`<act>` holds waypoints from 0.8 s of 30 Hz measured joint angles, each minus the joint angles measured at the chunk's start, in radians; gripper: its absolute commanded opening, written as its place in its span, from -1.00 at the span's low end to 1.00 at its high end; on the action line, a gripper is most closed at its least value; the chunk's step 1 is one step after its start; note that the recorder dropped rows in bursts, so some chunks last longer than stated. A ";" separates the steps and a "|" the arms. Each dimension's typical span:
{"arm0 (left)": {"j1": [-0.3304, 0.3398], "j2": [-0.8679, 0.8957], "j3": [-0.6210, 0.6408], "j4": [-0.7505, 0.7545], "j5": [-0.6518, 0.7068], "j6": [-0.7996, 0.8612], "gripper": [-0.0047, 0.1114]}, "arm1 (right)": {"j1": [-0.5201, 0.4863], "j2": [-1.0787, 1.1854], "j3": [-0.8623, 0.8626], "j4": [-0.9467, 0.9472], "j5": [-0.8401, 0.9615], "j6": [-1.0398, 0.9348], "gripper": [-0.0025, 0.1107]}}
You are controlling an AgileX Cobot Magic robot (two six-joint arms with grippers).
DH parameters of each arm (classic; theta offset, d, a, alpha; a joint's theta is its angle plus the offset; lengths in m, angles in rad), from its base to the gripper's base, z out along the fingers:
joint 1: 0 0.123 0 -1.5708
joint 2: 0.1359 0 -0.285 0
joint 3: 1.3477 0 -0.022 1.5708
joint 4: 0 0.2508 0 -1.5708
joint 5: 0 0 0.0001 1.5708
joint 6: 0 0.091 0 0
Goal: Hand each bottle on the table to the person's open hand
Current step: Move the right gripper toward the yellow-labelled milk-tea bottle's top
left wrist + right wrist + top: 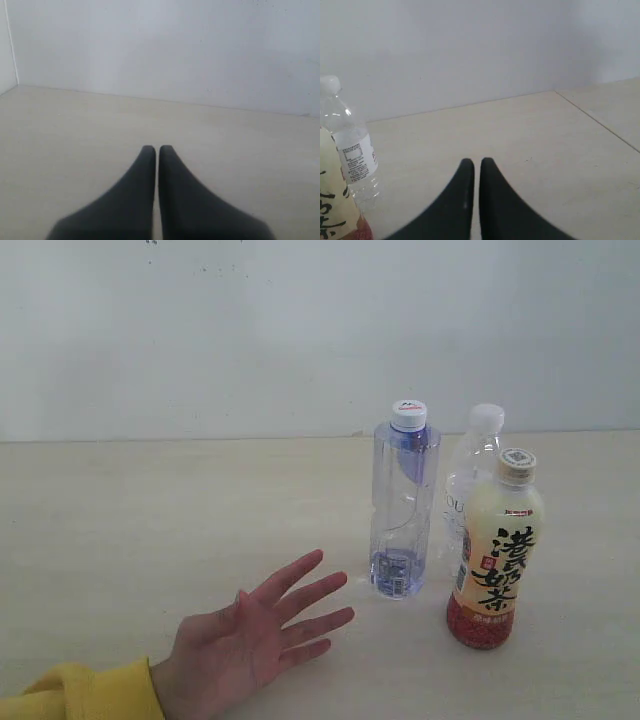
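The tall blue-tinted bottle (404, 505), smaller clear bottle (478, 455) and tea bottle (495, 555) stand clustered on the bench (150, 510), near a spread hand (250, 640); left claw (156, 148) and right claw (476, 161) are closed, empty.

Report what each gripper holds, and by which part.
Nothing. The left gripper and right gripper are both shut and empty; the tea bottle, blue-tinted bottle and small water bottle stand untouched.

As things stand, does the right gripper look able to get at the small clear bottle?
Probably not cleanly. The right gripper is shut, the tea bottle stands partly in front of the small clear bottle, and the tall blue-tinted bottle stands close beside it.
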 measured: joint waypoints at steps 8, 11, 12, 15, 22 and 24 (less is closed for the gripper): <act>0.000 0.000 0.000 0.000 0.000 0.000 -0.85 | 0.000 0.000 0.000 0.000 0.000 0.000 -0.89; 0.000 0.000 0.000 0.000 0.000 0.000 -0.85 | 0.000 0.000 0.000 0.000 0.000 0.000 -0.89; 0.000 0.000 0.000 0.000 0.000 0.000 -0.85 | 0.000 0.000 0.000 0.000 0.000 0.000 -0.89; 0.000 0.000 0.000 0.000 0.000 0.000 -0.85 | 0.000 0.000 0.000 0.000 0.000 0.000 -0.89; 0.000 0.000 0.000 0.000 0.000 0.000 -0.85 | 0.000 0.000 0.005 0.000 -0.052 0.000 -0.89; 0.000 0.000 0.000 0.000 0.000 0.000 -0.85 | 0.000 0.000 0.005 0.000 -0.110 0.019 -0.89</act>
